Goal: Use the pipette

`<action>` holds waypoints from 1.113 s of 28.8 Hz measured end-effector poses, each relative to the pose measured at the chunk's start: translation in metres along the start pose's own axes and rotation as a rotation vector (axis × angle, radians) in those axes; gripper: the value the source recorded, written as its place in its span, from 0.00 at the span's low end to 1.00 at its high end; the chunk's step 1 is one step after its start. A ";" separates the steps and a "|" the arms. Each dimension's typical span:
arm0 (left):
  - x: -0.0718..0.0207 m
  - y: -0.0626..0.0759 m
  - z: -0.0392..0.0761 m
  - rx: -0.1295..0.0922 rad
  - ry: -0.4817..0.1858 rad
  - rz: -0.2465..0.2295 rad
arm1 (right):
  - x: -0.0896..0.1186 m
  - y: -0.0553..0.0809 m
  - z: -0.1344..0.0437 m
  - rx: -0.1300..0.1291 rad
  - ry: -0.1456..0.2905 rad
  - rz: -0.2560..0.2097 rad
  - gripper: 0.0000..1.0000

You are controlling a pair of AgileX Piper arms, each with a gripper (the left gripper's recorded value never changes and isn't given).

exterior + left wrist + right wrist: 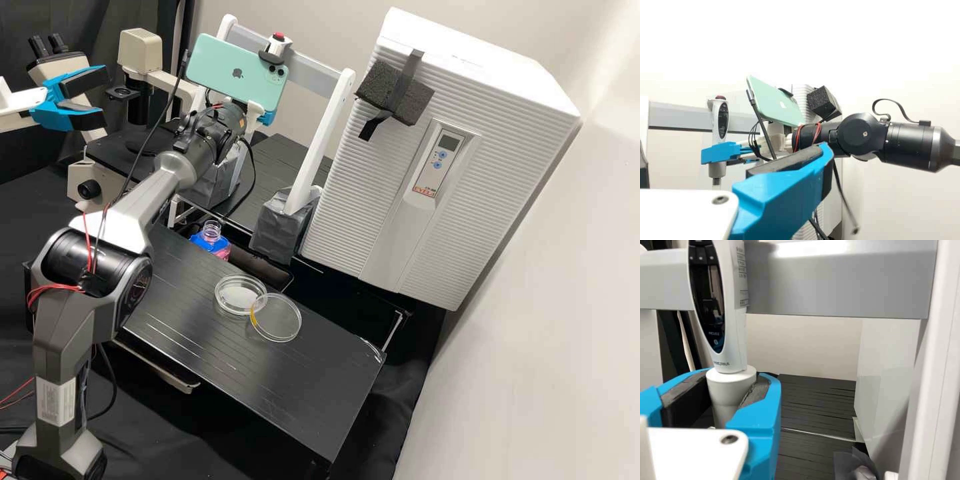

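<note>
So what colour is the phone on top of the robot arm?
The phone is mint green, clearest in the high view.

The pipette (722, 315) is glossy white plastic, the petri dishes (275, 318) clear plastic, the foam block (395, 83) rough matt black.

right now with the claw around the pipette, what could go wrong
1. The pipette hangs on the grey bar; pulling the right claw away without lifting first could snag it there.
2. If it slips, it might fall toward the open bottle and petri dishes on the bench.
</note>
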 end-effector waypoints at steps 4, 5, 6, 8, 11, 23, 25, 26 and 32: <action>0.0000 0.000 0.000 0.015 0.000 0.000 | 0.002 -0.004 0.001 -0.005 0.017 0.015 0.00; 0.0000 0.000 0.000 0.015 0.000 0.000 | 0.002 -0.005 0.001 -0.005 0.019 0.017 0.00; 0.0000 0.000 0.000 0.015 0.000 0.000 | 0.002 -0.006 0.002 -0.005 0.022 0.021 0.00; 0.0000 0.000 0.000 0.015 0.000 0.000 | 0.003 -0.008 0.003 -0.004 0.022 0.021 0.00; 0.0000 0.000 0.000 0.015 0.000 0.000 | 0.002 -0.009 0.004 -0.004 0.025 0.027 0.00; 0.0000 0.000 0.000 0.015 0.000 0.000 | -0.002 -0.014 0.010 0.015 0.043 0.052 0.00; 0.0000 0.000 0.000 0.015 0.000 0.000 | -0.001 -0.014 0.011 0.015 0.042 0.053 0.00; 0.0000 0.000 0.000 0.015 0.000 0.000 | -0.002 -0.014 0.012 0.019 0.045 0.058 0.00; 0.0004 0.001 0.000 0.016 -0.001 0.002 | -0.015 -0.009 0.015 -0.004 0.031 0.052 0.00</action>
